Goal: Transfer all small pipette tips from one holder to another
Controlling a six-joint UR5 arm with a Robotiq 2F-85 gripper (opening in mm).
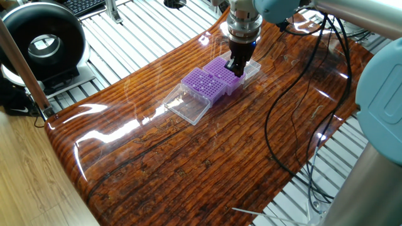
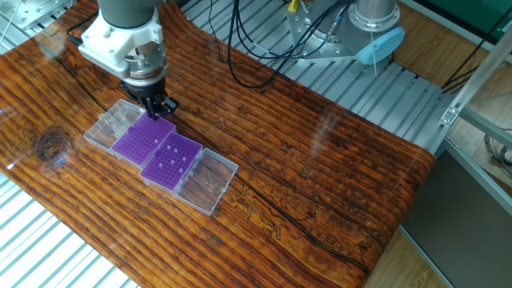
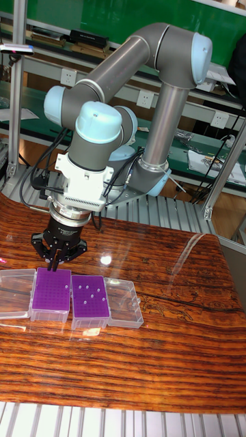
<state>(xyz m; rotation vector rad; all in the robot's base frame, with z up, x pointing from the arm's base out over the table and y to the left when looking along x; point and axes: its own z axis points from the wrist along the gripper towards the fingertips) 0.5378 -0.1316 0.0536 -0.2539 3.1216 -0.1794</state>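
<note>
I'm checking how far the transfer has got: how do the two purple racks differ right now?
The rack under the tool shows one white tip that I can make out, while the other rack holds several scattered white tips. The tool sits at the far edge of the first rack; nothing is over the other rack. Both are rectangular, purple, finely gridded, side by side on the wooden table, each with a clear lid folded open outward.
</note>
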